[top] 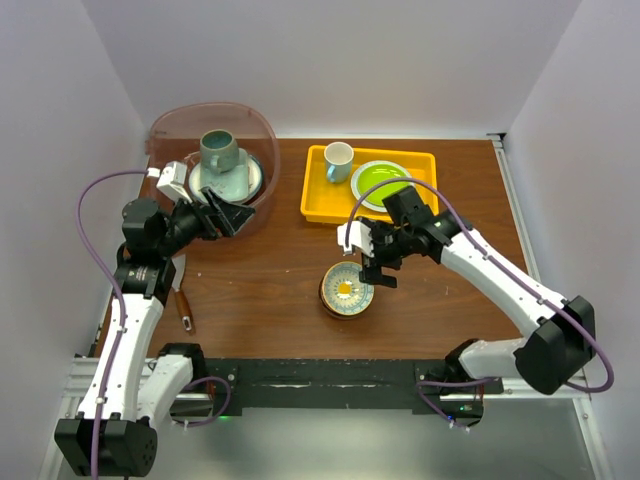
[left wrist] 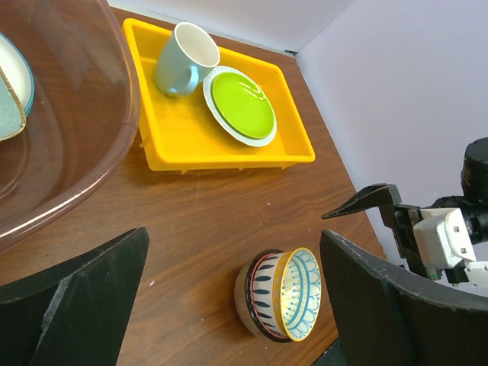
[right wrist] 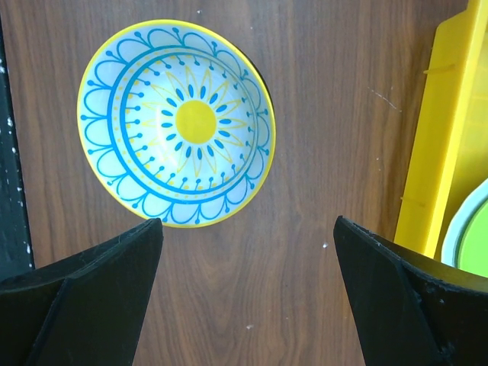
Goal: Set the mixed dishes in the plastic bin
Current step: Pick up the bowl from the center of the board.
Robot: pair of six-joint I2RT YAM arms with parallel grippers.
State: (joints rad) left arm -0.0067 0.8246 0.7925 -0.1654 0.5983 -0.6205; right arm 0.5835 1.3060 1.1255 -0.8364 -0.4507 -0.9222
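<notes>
Two nested bowls stand on the table, a yellow-rimmed blue-patterned one inside a plain beige one with a dark rim; they also show in the left wrist view and the right wrist view. The plastic bin at the back left holds a teal mug on stacked plates. My left gripper is open and empty at the bin's near rim. My right gripper is open and empty, just right of and above the bowls.
A yellow tray at the back middle holds a small white cup and a lime-green plate. A brown-handled utensil lies by the left arm. White walls close in on three sides.
</notes>
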